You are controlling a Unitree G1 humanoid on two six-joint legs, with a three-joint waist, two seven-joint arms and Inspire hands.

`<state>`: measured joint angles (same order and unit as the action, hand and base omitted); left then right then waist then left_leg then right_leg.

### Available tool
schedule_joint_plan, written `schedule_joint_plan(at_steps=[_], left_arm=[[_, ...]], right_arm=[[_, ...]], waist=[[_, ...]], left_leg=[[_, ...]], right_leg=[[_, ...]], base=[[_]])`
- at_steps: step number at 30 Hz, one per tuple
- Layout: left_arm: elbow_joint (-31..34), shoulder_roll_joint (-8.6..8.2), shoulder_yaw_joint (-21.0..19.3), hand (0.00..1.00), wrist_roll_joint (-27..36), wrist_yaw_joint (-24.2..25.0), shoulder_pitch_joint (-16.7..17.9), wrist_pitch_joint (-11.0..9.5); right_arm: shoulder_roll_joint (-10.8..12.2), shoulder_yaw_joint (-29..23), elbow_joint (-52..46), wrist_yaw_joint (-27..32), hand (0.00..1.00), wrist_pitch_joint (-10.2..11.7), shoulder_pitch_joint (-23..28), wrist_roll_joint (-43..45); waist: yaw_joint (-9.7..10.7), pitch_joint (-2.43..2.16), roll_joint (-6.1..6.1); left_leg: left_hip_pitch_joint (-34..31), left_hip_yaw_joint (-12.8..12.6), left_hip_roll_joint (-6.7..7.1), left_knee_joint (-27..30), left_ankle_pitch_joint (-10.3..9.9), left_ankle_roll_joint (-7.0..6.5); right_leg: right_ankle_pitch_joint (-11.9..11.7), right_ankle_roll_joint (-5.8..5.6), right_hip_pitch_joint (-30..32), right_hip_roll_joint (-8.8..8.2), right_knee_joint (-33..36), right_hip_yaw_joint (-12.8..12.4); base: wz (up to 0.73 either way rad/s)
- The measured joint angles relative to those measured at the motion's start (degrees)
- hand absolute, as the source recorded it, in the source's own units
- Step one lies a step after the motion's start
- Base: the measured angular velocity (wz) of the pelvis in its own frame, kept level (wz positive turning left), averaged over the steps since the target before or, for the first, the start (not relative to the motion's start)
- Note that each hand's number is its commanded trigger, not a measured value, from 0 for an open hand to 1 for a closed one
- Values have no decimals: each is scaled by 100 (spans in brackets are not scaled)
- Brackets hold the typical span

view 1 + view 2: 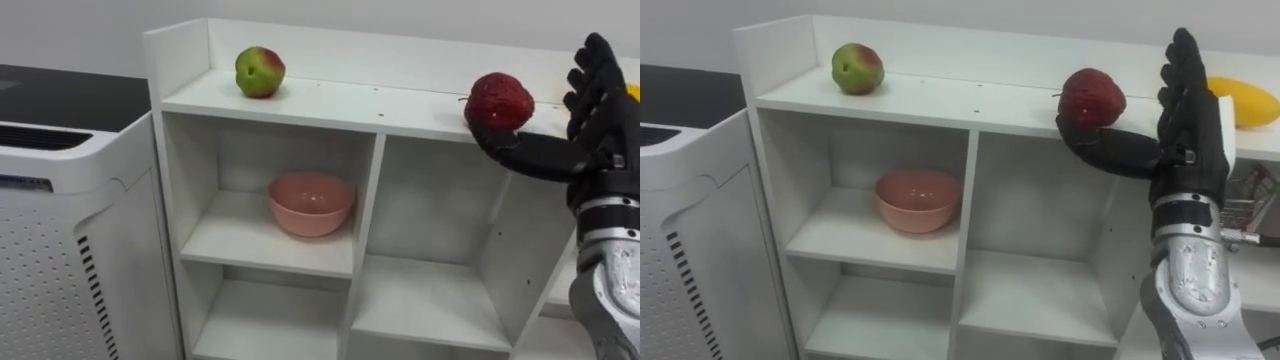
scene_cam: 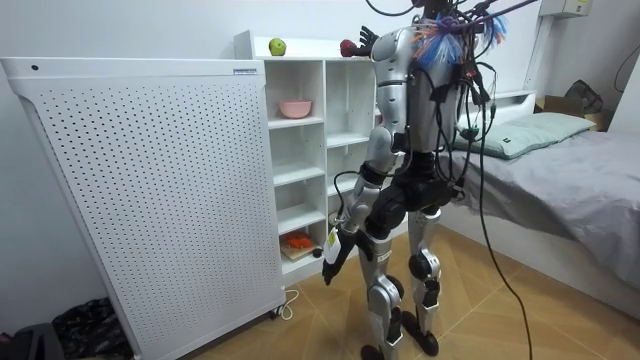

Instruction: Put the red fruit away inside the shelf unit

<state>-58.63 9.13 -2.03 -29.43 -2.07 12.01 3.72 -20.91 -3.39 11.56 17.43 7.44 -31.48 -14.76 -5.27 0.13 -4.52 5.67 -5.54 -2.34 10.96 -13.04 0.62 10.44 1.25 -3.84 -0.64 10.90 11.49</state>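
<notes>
A red apple [image 1: 498,100] rests at the front edge of the white closet's top board [image 1: 330,100]. My right hand [image 1: 600,120] stands just right of it, open, fingers straight up, with the thumb stretched out under and against the apple's front. A green-red apple [image 1: 260,72] lies on the same board at the far left. A yellow fruit [image 1: 1245,100] lies on the board behind my right hand. In the room view my left hand [image 2: 333,258] hangs low beside my hip, away from the closet.
A pink bowl [image 1: 311,202] sits in the upper left compartment. The compartments beside and directly below it hold nothing. A white perforated unit [image 1: 60,230] stands close against the closet's left side. A bed [image 2: 560,170] is to my right.
</notes>
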Motion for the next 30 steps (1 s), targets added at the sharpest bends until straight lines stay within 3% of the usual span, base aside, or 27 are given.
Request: schedule_joint_plan(at_steps=[5,20,21,22,24,25,26,30], left_arm=[[25,58,0,0,0,47,-8,0],[18,94,-10,0,0,182,-9,21],[18,95,-10,0,0,199,-15,27],[18,98,-11,0,0,221,-18,33],[18,112,-12,0,0,274,-25,58],[18,111,-11,0,1,276,-25,61],[18,111,-11,0,1,283,-24,67],[20,117,-8,0,4,307,3,109]], right_arm=[[-14,0,160,-127,0,-8,-111,11],[-135,5,385,-447,0,-102,-115,-19],[-136,5,385,-447,23,-107,-115,-18],[-138,5,385,-448,36,-109,-115,-15],[-146,5,386,-447,74,-117,-115,-6],[-146,5,386,-447,82,-119,-115,-6],[-149,5,397,-447,100,-120,-115,-2],[-219,8,701,-460,100,-125,-267,4]], waist=[[6,27,-49],[-15,2,-115],[-15,2,-116],[-16,2,-116],[-15,1,-117],[-18,1,-116],[-24,1,-116],[-27,-9,-131]], left_leg=[[-20,1,-2,35,0,0],[-110,106,3,72,1,-1],[-110,106,4,72,1,-1],[-110,106,4,73,1,-1],[-109,106,4,75,1,-1],[-109,107,4,75,1,-1],[-106,108,4,76,1,-1],[-92,110,3,80,1,-1]], right_leg=[[-17,3,0,-1,-4,0],[-21,4,17,-14,-23,105],[-21,4,17,-14,-23,105],[-21,4,17,-15,-22,105],[-21,4,18,-21,-21,105],[-21,4,18,-22,-22,104],[-21,4,18,-21,-22,102],[-22,7,1,-16,-22,102]], base=[[0],[3],[0],[0],[0],[0],[0],[0]])
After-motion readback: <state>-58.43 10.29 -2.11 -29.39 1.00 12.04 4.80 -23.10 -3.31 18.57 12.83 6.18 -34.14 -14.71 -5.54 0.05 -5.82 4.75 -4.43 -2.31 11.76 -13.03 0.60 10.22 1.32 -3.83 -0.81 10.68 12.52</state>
